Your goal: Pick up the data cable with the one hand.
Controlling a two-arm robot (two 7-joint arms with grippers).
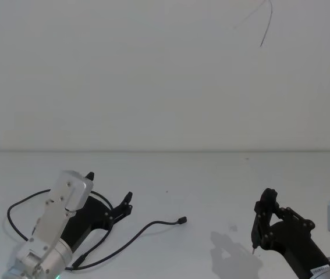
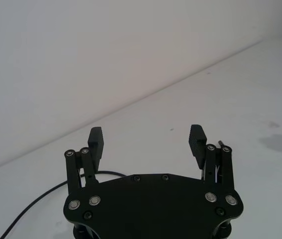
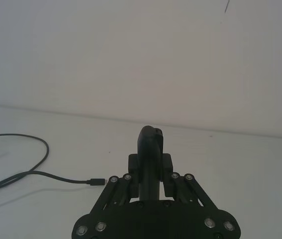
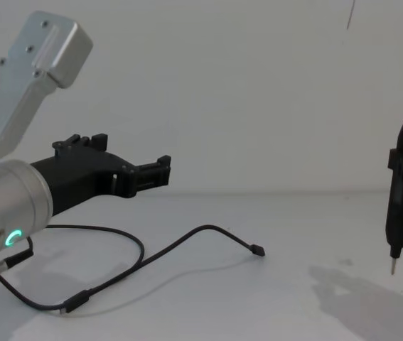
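White wall (image 1: 153, 75) rose behind a bare white counter (image 1: 211, 180), and a thin dark wire (image 1: 265, 26) hung down near the wall's top. No brand or writing could be read anywhere. A small pale label (image 1: 322, 270) sat on the right arm's wrist, its print too small to make out. A green ring (image 4: 13, 238) glowed on the silver cylinder of the left arm.

The left gripper (image 1: 109, 186) reached forward from the lower left, angled toward the middle of the counter and held above it. Its jaws stood wide apart with nothing between them. The chest view showed it clear of the surface.

The cable (image 1: 147, 225) lay flat on the counter's left half. It looped out behind and under the left arm, doubled back, and ran toward the centre. One plug (image 1: 182, 220) lay out in the open well ahead of the jaws, and the other plug (image 4: 73, 305) lay near the front edge below the arm. The gripper did not touch the cable.

The right gripper (image 1: 263, 218) hung over the right side, well apart from the cable. Its jaws were drawn in tight on a slim black rod (image 4: 398, 213). The rod stood nearly upright, and its pale tip pointed down just above the counter. Its shadow (image 1: 229, 250) fell to the left.
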